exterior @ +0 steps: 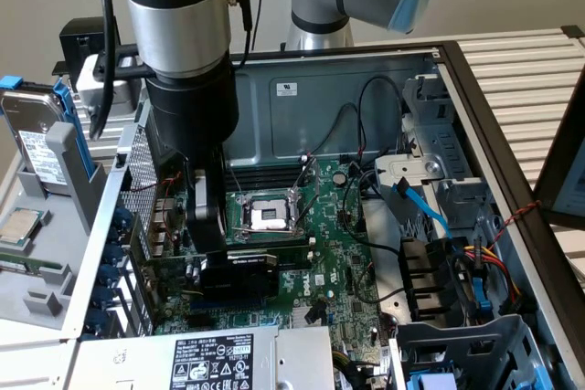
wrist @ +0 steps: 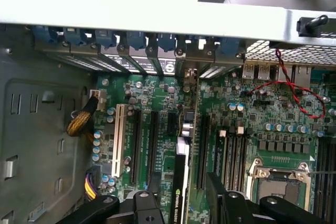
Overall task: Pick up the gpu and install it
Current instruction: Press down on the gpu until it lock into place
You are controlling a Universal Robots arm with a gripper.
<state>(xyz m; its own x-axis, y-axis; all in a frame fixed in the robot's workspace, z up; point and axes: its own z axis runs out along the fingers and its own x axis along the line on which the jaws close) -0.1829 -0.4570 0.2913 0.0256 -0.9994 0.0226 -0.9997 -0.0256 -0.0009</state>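
From the exterior view, the arm's claw (exterior: 212,239) reaches down inside the open computer case (exterior: 366,89), hanging over the big green motherboard (exterior: 338,262). Just under it sits the graphics card (exterior: 239,271), black shroud facing the camera, standing on edge on the board, below the bare processor socket (exterior: 267,215). Off on the exterior view's left, a hard drive (exterior: 37,139) stands in a grey holder outside the case. A blue cable (exterior: 425,212) and a bundle of coloured wires (exterior: 489,258) lie on the exterior view's right.

The wrist view gives what that one can't: the card (wrist: 181,182) seen edge-on, a thin black strip standing upright in a slot, its bracket end running up to the row of rear slot covers (wrist: 157,59). The two fingers (wrist: 223,203) stand apart, one on each side of the card, with a gap between them and the card. A red-and-black twisted wire (wrist: 294,87) loops across the board near the socket (wrist: 281,182).
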